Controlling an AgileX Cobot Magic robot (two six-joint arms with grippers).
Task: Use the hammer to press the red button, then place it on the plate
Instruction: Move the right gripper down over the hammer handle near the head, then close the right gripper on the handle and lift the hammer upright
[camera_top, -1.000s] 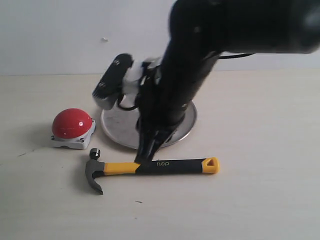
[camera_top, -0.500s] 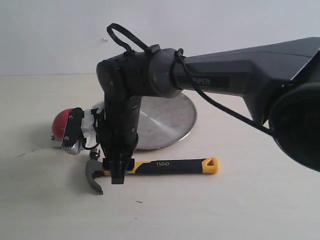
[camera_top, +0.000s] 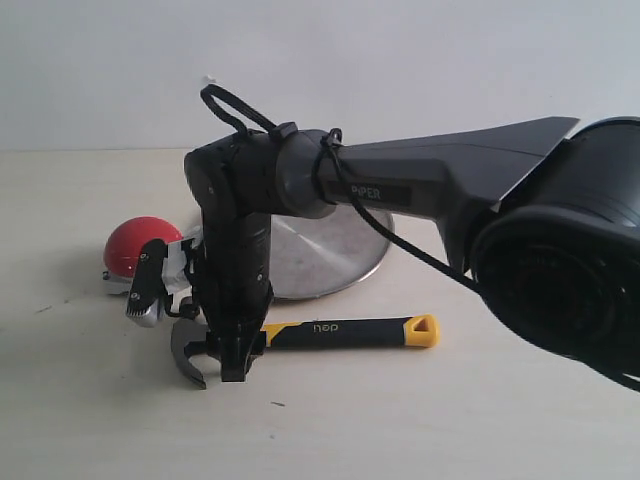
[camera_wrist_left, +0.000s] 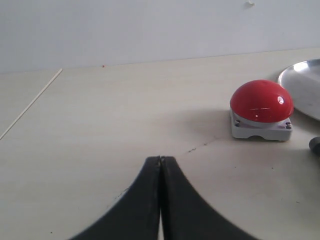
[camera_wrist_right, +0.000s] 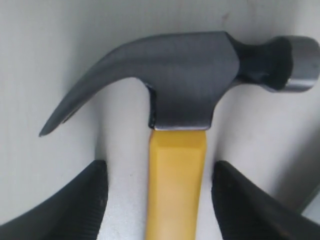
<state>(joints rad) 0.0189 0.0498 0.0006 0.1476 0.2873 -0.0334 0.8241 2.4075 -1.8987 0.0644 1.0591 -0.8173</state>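
Note:
The hammer (camera_top: 335, 331) lies flat on the table, with its dark head (camera_wrist_right: 185, 70) at the left end and its yellow tip at the right. My right gripper (camera_top: 232, 362) reaches down over the handle just behind the head. It is open, with one finger on each side of the yellow neck (camera_wrist_right: 176, 180) and a gap on both sides. The red button (camera_top: 132, 245) sits on its grey base left of the arm, also shown as the red button (camera_wrist_left: 261, 100). The silver plate (camera_top: 330, 250) lies behind the arm, partly hidden. My left gripper (camera_wrist_left: 160, 159) is shut and holds nothing, hovering high over bare table.
The right arm's long dark link (camera_top: 450, 180) crosses above the plate and the hammer's handle. A wall stands behind the table. The plate's rim (camera_wrist_left: 300, 82) shows at the edge of the left wrist view, right of the button.
My right gripper swung from above the plate's front edge leftward along the hammer, then sank lower, ending astride the handle next to the head. The hammer has not moved.

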